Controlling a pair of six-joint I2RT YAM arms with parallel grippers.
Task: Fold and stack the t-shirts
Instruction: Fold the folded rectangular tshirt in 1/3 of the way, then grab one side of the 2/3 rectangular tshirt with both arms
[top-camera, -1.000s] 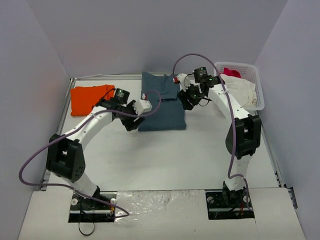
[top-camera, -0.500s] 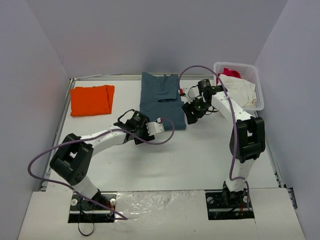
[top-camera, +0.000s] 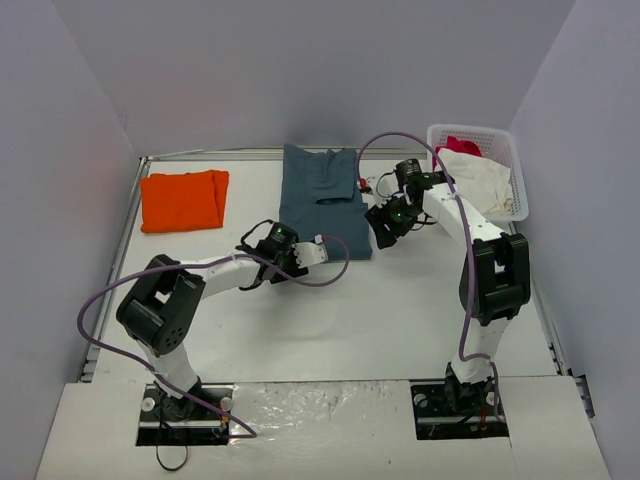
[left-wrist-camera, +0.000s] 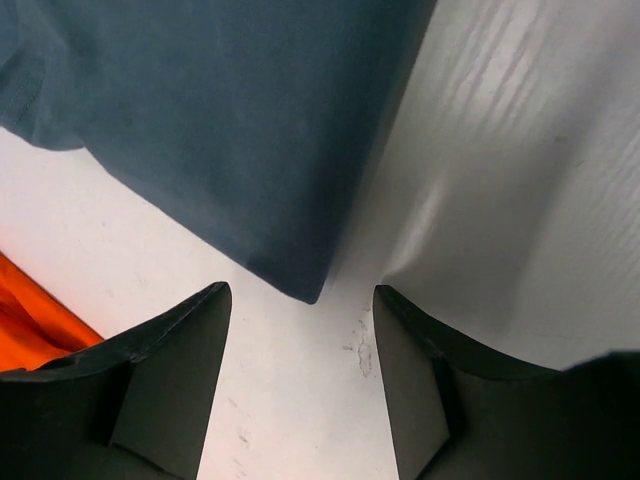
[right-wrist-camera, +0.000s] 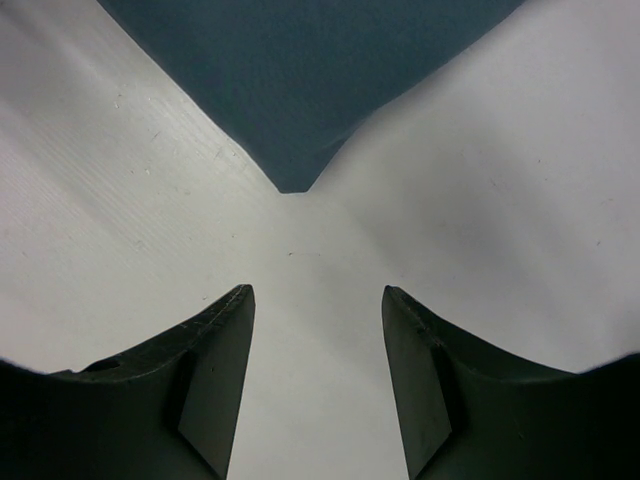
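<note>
Slate-blue soft cloth t-shirt (top-camera: 322, 205) lay flat on the white table (top-camera: 400, 300), and the left gripper (left-wrist-camera: 300, 310) and right gripper (right-wrist-camera: 317, 295) had pulled back to its near corners, open and empty, ready for a fold.

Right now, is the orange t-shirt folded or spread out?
Folded: the orange t-shirt lies as a compact rectangle, no sleeves sticking out.

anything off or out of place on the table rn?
Nothing damaged or spilled. Only oddity: the white garment droops over the basket rim. The orange t-shirt lies folded, apart from the slate-blue t-shirt, not yet stacked.
</note>
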